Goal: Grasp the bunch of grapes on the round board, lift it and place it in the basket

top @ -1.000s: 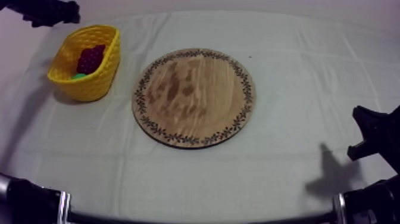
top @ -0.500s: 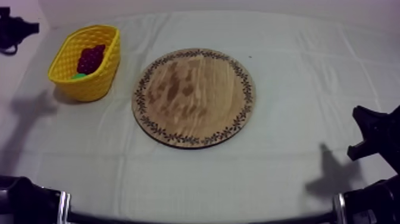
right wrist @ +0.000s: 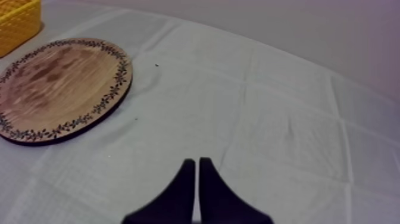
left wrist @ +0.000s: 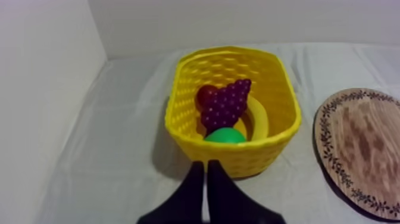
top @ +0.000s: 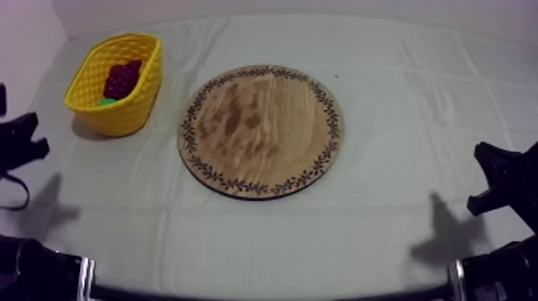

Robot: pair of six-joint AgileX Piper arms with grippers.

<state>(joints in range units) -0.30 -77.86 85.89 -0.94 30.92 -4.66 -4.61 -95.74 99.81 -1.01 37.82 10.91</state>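
Note:
The purple bunch of grapes (top: 122, 78) (left wrist: 225, 104) lies inside the yellow basket (top: 146, 96) (left wrist: 280, 89) at the table's far left. Beside it in the basket are a small red fruit (left wrist: 206, 95), a banana (left wrist: 259, 117) and a green pear (left wrist: 224, 136). The round wooden board (top: 260, 130) (left wrist: 363, 149) (right wrist: 59, 89) is bare. My left gripper (top: 24, 142) (left wrist: 205, 163) is shut on nothing, raised at the table's left edge, in front of the basket. My right gripper (top: 490, 174) (right wrist: 196, 161) is shut too, over bare cloth right of the board.
A pale wall runs along the table's left side and back. The cloth between board and basket, and in front of the board, carries only folds. A corner of the basket (right wrist: 18, 21) shows beyond the board in the right wrist view.
My left arm has drawn back from behind the basket, along the table's left edge toward the front. The grapes stay in the basket. The right arm has not moved.

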